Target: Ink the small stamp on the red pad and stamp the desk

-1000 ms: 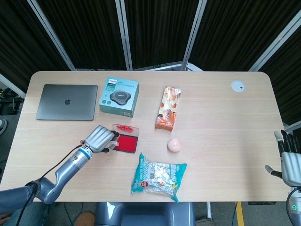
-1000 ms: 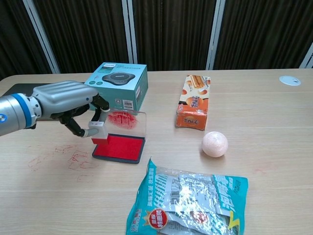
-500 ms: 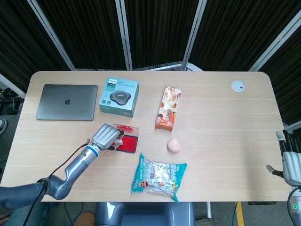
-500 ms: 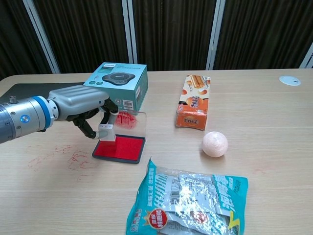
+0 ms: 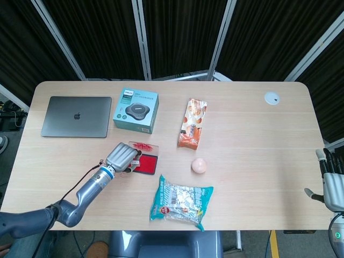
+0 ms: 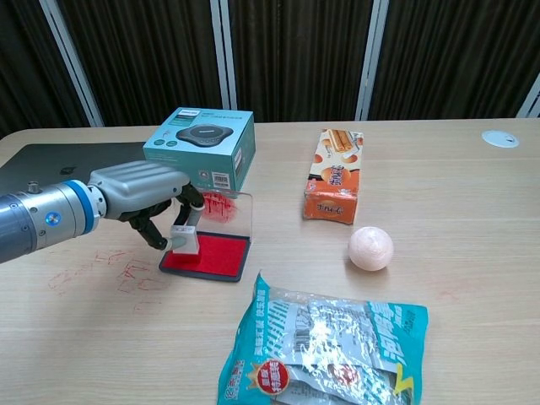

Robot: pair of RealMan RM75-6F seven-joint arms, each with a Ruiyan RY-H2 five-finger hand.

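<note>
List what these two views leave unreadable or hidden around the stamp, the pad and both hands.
- Small stamp: its face is hidden against the red pad in the chest view; the left hand covers it in the head view.
- Right hand: cut off by the frame edge in the head view, absent from the chest view.
- Red marks on the desk: too faint to read in the chest view.

Stamp (image 6: 184,239) on pad (image 6: 207,256), before box (image 6: 201,144).
</note>
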